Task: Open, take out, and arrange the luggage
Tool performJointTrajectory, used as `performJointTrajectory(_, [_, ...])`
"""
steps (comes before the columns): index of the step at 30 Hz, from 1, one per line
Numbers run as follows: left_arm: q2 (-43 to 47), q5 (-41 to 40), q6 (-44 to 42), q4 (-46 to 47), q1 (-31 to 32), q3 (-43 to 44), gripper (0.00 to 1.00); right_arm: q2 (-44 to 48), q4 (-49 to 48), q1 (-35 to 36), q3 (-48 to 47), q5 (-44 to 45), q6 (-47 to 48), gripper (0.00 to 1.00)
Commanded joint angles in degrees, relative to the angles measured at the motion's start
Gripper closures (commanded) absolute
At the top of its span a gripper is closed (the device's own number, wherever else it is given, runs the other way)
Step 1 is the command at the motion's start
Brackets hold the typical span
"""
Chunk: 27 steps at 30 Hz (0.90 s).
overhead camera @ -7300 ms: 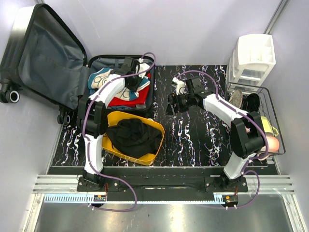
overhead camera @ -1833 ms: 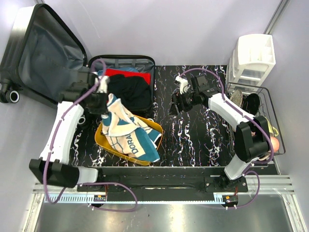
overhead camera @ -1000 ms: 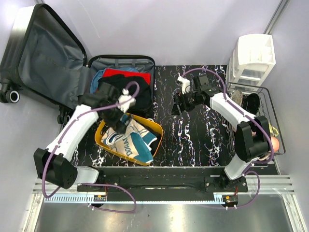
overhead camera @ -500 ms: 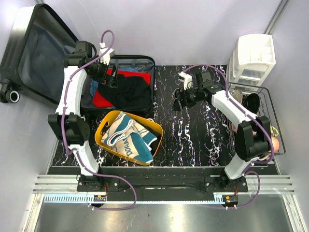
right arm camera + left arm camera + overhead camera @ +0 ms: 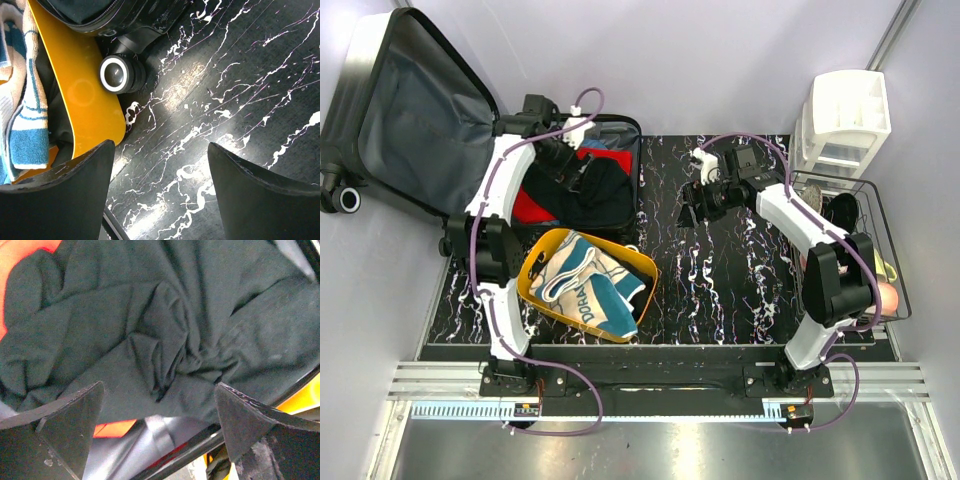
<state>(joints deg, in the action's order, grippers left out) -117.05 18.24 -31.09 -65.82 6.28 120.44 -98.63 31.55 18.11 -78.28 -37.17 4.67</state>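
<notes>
The luggage (image 5: 415,120) lies open at the back left, its lid leaning on the wall. In its base lie a black garment (image 5: 592,195) and a red one (image 5: 525,206). My left gripper (image 5: 572,160) hangs open just above them. In the left wrist view its gripper (image 5: 160,410) holds nothing; the black garment (image 5: 165,330) fills the view, with red cloth (image 5: 20,255) at the corner and the luggage rim (image 5: 200,445) below. My right gripper (image 5: 695,208) is open over the marble table, empty (image 5: 160,170), beside a luggage wheel (image 5: 116,73).
A yellow bin (image 5: 527,288) in front of the luggage holds a blue-and-cream patterned cloth (image 5: 590,285); it also shows in the right wrist view as the yellow bin (image 5: 85,95). A white organizer (image 5: 845,115) stands at the back right. A wire basket (image 5: 900,290) with several items sits by the right edge.
My left arm left the patterned cloth in the yellow bin and swung back over the luggage, ending above the black garment. The right arm has barely moved.
</notes>
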Motion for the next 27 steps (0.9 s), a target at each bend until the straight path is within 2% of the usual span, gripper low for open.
performJointTrajectory(1, [-2.6, -3.4, 3.4, 5.2, 2.6, -0.4, 0.05, -0.9, -0.3, -0.4, -3.5, -0.5, 0.1, 0.16])
performJointTrajectory(6, [-4.1, -6.9, 5.8, 7.5, 2.7, -0.2, 0.18, -1.7, 0.0, -0.9, -4.2, -0.5, -0.1, 0.16])
performJointTrajectory(9, [-2.9, -7.2, 4.4, 6.5, 2.3, -2.0, 0.36, -1.6, 0.3, -1.1, -4.2, -0.2, 0.2, 0.16])
performJointTrajectory(10, [-1.3, -6.9, 3.5, 6.4, 2.1, -4.0, 0.46, -1.6, 0.2, -1.2, -4.2, -0.2, 0.2, 0.16])
performJointTrajectory(13, [2.1, -4.6, 1.6, 4.8, 0.8, -7.9, 0.62, -1.6, 0.2, -1.7, -3.9, -0.3, 0.1, 0.16])
performJointTrajectory(14, [2.8, -3.7, 1.1, 4.2, -0.1, -8.7, 0.78, -1.5, 0.2, -1.8, -3.8, -0.4, 0.1, 0.16])
performJointTrajectory(16, [4.7, -2.1, 0.2, 1.5, -1.3, -9.6, 0.96, -1.5, 0.3, -2.0, -3.6, -0.5, 0.1, 0.16])
performJointTrajectory(17, [5.4, 0.3, -0.2, 0.5, -2.8, -9.9, 1.0, -1.5, 0.3, -2.1, -3.5, -0.6, 0.2, 0.16])
performJointTrajectory(21, [10.5, 0.9, -3.9, -2.6, -5.4, -13.6, 1.0, -1.3, 0.1, -2.3, -3.4, -0.7, 0.4, 0.17])
performJointTrajectory(27, [18.3, -5.9, -14.6, -2.2, -7.9, -25.6, 1.0, -1.1, 0.1, -2.6, -3.3, -1.0, 0.9, 0.17])
